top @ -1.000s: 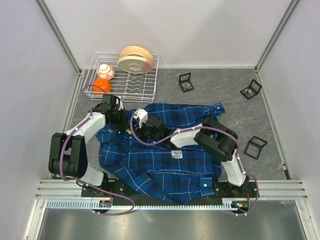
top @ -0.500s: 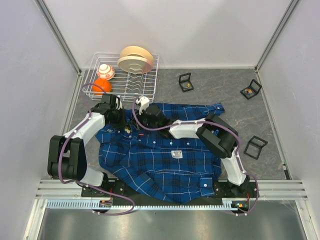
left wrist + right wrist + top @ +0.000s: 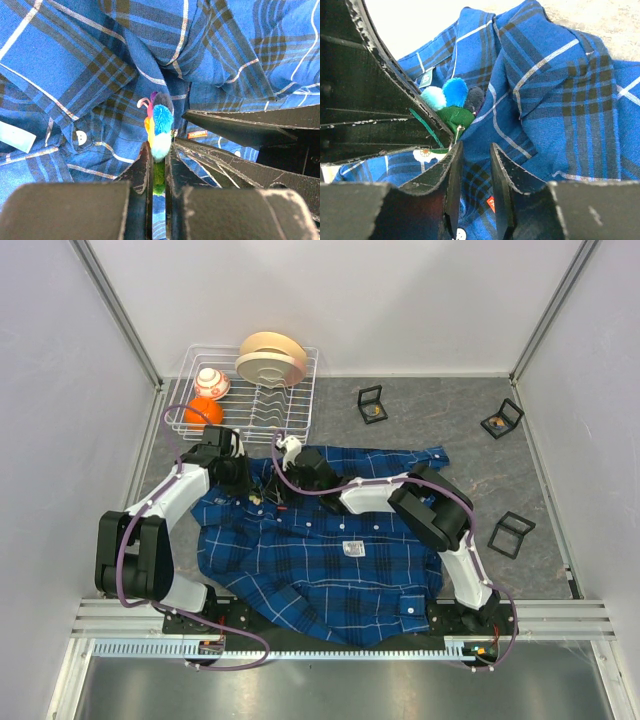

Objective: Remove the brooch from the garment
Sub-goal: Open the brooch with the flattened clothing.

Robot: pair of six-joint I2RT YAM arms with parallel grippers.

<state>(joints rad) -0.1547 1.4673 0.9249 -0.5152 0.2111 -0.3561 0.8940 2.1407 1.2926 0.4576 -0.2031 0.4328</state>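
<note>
The left end effector [image 3: 159, 152] is closed on the fluffy brooch [image 3: 161, 124], which sits on the garment [image 3: 75, 75]. The right end effector [image 3: 476, 155] is narrowly parted just beside it, apparently holding nothing.

Fuzzy blue-green brooch [image 3: 161, 127], seemingly pinned, on rumpled plaid garment [image 3: 320, 560].

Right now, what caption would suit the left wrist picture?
Left gripper shut on a fuzzy blue brooch against the plaid shirt.

Brooch [image 3: 161, 125] lower half hidden inside left pincer [image 3: 158, 149]; too small in top view.
</note>
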